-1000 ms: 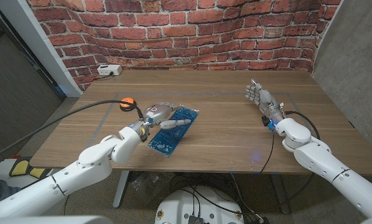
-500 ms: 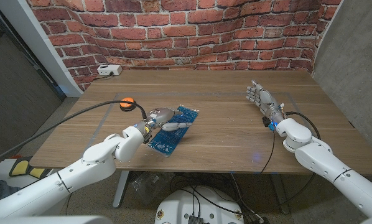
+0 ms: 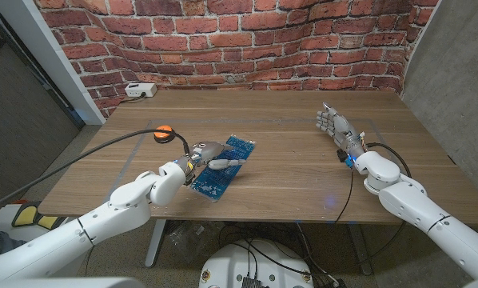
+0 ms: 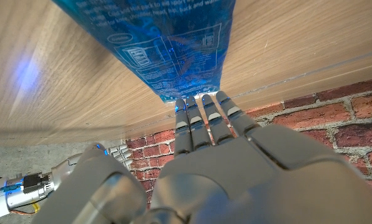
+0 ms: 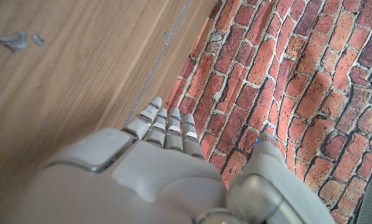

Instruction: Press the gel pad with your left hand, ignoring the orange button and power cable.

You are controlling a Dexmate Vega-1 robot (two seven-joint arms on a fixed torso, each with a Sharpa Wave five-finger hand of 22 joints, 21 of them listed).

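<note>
A blue gel pad (image 3: 223, 167) with white print lies on the table (image 3: 287, 172), left of the middle. My left hand (image 3: 213, 153) is over the pad's middle, fingers stretched out across it; whether it touches the pad I cannot tell. In the left wrist view the fingertips show at the edge of the blue gel pad (image 4: 167, 43). My right hand (image 3: 336, 128) stands on its edge at the right side of the table, fingers extended and holding nothing; the right wrist view shows that hand (image 5: 155, 168) above bare wood.
An orange button (image 3: 164, 134) sits left of the pad, and a black cable (image 3: 87, 152) runs from my left wrist off the table's left edge. A white power strip (image 3: 140, 90) lies at the far left corner by the brick wall (image 3: 247, 40).
My left hand has come down a little toward the gel pad. The right hand has not moved.
</note>
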